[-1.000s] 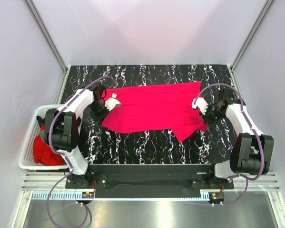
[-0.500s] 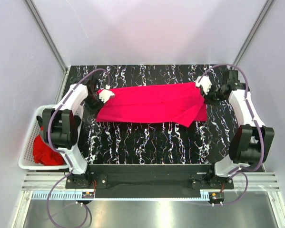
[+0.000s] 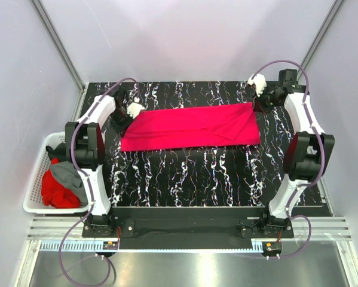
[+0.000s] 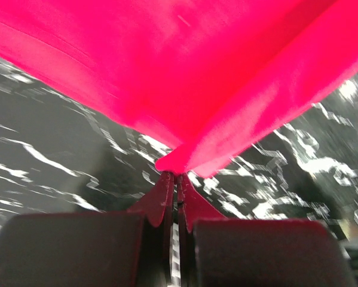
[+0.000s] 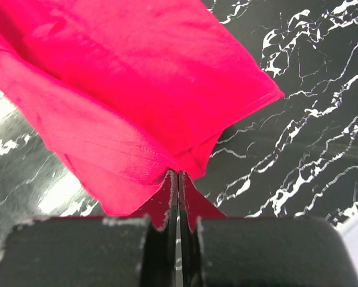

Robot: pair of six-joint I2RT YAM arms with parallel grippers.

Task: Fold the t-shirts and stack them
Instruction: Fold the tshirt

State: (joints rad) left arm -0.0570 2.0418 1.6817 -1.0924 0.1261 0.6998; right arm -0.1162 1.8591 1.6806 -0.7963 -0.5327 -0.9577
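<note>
Left wrist view: my left gripper (image 4: 176, 174) is pinched tight on one corner of the crimson-pink t-shirt (image 4: 214, 72), and the right gripper (image 5: 177, 173) is clamped on the opposite corner. The shirt stretches as a long band across the far half of the marbled table (image 3: 184, 173), and I judge it is mid-fold. Next I should lay both corners flat, release, then fold end to end. A red t-shirt (image 3: 56, 192) and a grey t-shirt (image 3: 68, 174) wait in the white basket (image 3: 36, 170). I can read no writing anywhere.

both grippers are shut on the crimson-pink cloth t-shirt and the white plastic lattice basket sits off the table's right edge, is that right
Not quite: the top external view shows the white plastic lattice basket off the left edge of the table. The left gripper and right gripper are both shut on the crimson-pink cloth t-shirt.
</note>
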